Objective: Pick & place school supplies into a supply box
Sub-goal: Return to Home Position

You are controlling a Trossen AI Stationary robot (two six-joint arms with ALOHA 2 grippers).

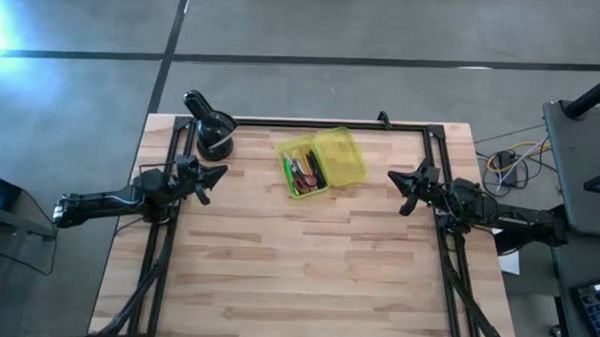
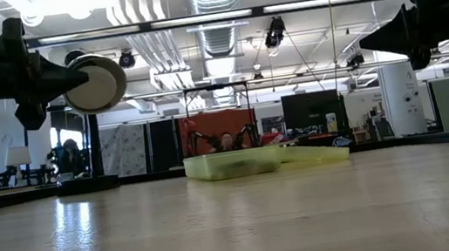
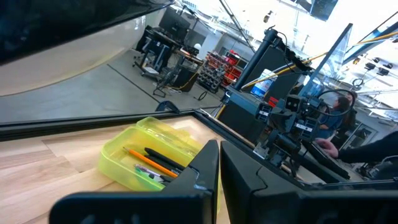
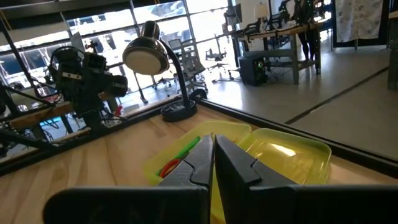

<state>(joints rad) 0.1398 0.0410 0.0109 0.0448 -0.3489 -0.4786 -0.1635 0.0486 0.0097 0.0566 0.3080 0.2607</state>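
- The supply box (image 1: 342, 155) lies open and flat on the wooden table (image 1: 306, 279). It sits toward 12 o'clock from the table's middle, close to the black rail (image 1: 312, 123) along the far edge.
- Its two translucent yellow halves lie side by side, one toward 8 o'clock and the other toward 2 o'clock.
- The school supplies (image 1: 305, 174) lie in the 8 o'clock half, packed lengthwise.
- The left wrist view shows an orange pencil (image 3: 142, 155) and a black pen (image 3: 163, 157) among them. The right wrist view shows a green pen (image 4: 186, 149) and a red scissor handle (image 4: 169, 167).
- The left gripper (image 1: 216, 174) hangs at 9 o'clock from the box, well apart from it, with its tips aimed toward 3 o'clock. The low view shows it raised clear of the tabletop. Its jaws are drawn together with only a sliver between them, and they grip nothing.
- The right gripper (image 1: 394, 179) hangs at 3 o'clock from the box, well apart, aimed toward 9 o'clock and raised off the table. Its jaws are pressed together and hold nothing.
- A black desk lamp (image 1: 213, 130) stands at 10 o'clock from the box, near the left gripper at its 12 o'clock side.
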